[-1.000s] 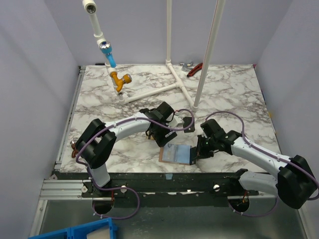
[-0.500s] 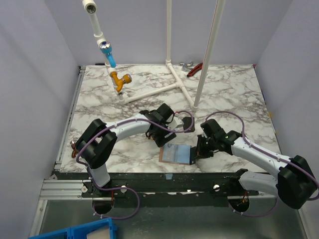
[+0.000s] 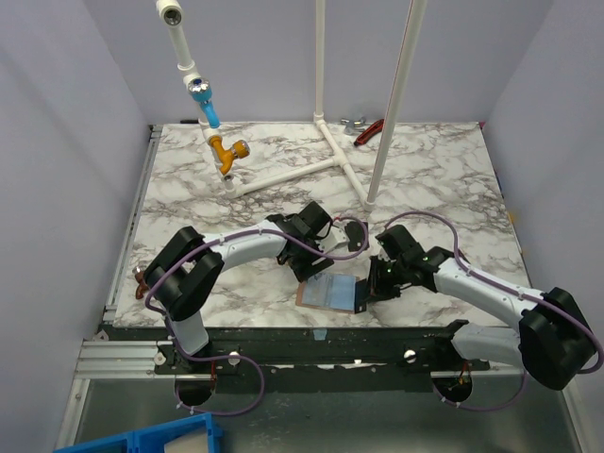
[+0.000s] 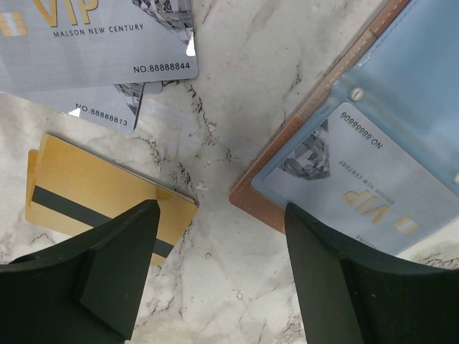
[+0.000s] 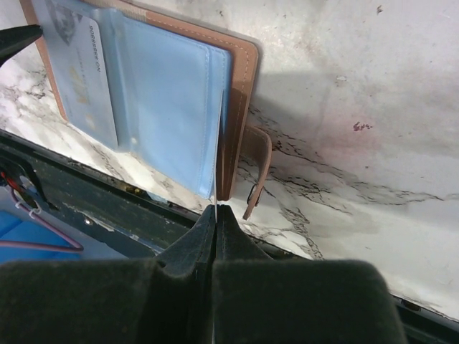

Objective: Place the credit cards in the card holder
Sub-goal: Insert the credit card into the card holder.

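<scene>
The tan-brown card holder (image 3: 328, 293) lies open near the table's front edge, its clear blue sleeves (image 5: 165, 93) facing up. One silvery card (image 4: 358, 186) sits inside a sleeve. My right gripper (image 5: 216, 210) is shut on a card held edge-on at the holder's right side, by the strap (image 5: 259, 168). My left gripper (image 4: 219, 251) hovers open over bare marble just left of the holder (image 4: 276, 204). A gold card with a dark stripe (image 4: 93, 197) lies by its left finger. Two silvery-grey cards (image 4: 93, 36) overlap beyond that.
A white pipe frame (image 3: 326, 142) stands at the back, with an orange and blue tool (image 3: 226, 151) on it. Red-handled pliers (image 3: 368, 130) lie at the far edge. The black front rail (image 5: 107, 208) runs close under the holder. A blue bin (image 3: 142, 439) sits below left.
My left gripper has moved a little lower. The holder has shifted slightly left. The right gripper keeps its hold.
</scene>
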Controlling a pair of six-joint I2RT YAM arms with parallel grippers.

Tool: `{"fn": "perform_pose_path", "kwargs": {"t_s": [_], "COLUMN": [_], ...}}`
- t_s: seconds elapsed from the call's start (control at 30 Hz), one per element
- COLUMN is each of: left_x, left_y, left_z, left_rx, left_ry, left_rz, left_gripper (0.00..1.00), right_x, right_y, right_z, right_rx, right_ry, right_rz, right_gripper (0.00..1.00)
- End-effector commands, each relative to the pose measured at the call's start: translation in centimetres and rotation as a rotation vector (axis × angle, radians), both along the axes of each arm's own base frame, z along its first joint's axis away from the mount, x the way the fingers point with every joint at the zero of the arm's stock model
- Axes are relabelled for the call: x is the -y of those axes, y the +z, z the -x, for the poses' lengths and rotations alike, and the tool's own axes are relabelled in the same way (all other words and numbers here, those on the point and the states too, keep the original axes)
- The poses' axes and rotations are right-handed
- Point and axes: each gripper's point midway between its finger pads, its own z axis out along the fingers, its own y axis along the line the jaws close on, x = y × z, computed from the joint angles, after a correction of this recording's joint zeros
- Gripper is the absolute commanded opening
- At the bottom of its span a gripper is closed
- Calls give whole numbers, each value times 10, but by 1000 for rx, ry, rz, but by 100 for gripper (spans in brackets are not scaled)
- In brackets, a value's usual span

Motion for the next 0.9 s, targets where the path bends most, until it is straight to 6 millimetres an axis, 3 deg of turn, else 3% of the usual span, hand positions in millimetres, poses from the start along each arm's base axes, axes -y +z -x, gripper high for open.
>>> {"fn": "perform_pose_path", "kwargs": {"t_s": [0.0,0.33,0.87], "left_x": [-3,-7,-5], "left_y": [2,-6,-4], "left_z": [-5,-2,-5], "left_rx": [71,136,156], "left_ry": [-30,-80,-81], "left_rz": [-17,-69,-86], "left_gripper": [72,69,65], "right_x": [-6,-13,-19], "right_y": [-2,-8,6], "right_z": [8,18,25], "right_rx": [-20,-66,-64], "right_ry": [58,120,193], "right_rz": [-37,-79,-135], "right_gripper": [1,1,1]}}
